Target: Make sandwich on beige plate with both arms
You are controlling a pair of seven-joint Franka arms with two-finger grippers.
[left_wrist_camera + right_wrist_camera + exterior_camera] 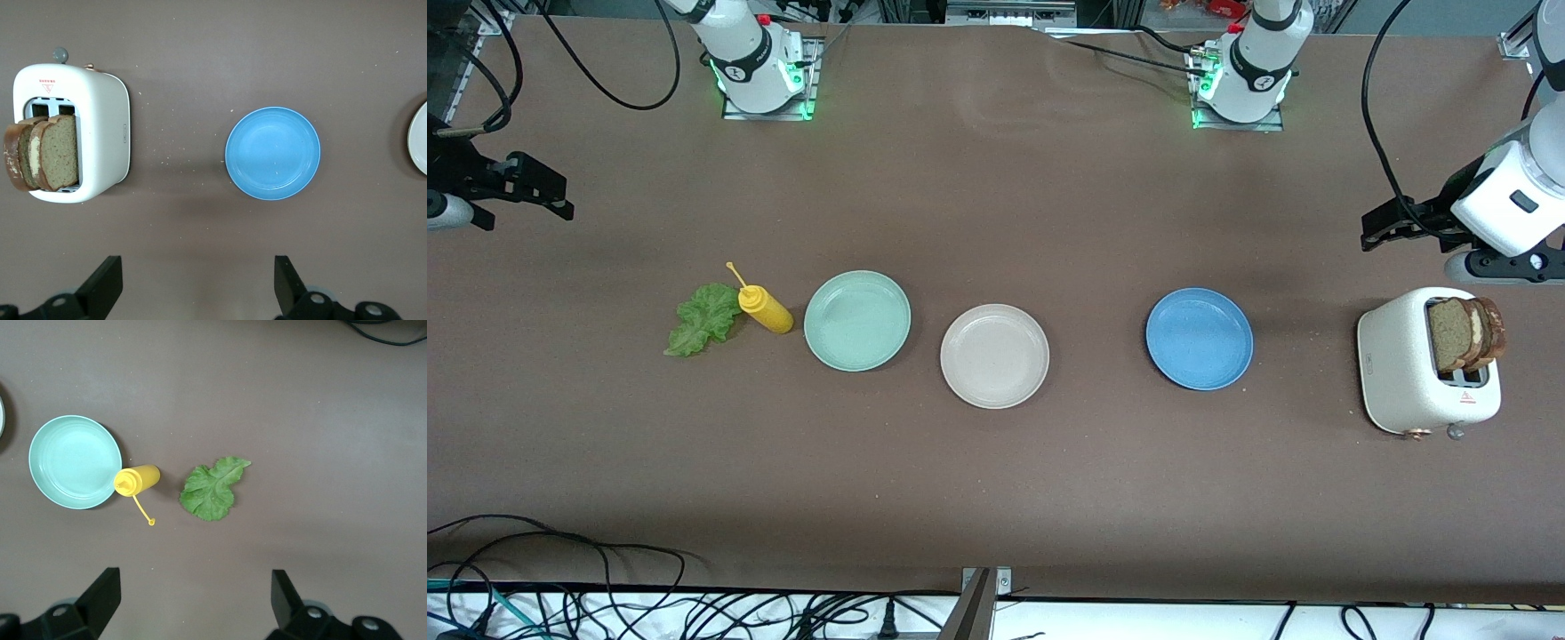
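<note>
Three plates sit in a row mid-tabletop, all bare: beige plate [994,356] in the middle, mint green plate [857,320] just beside it toward the right arm's end, blue plate [1199,338] well apart toward the left arm's end. Sandwich not assembled. Bread slices [1467,333] stand upright in the white toaster [1409,369] near the tabletop edge at the left arm's end. Lettuce leaf [703,318] lies flat toward the right arm's end, touching the yellow squeeze bottle [765,308], which lies on its side next to the mint green plate. Left gripper [199,293] hangs over bare tabletop near toaster and blue plate, jaws wide, holding nothing. Right gripper [193,610] hangs over bare tabletop near the lettuce leaf, jaws wide, holding nothing. Both well apart from the beige plate.
</note>
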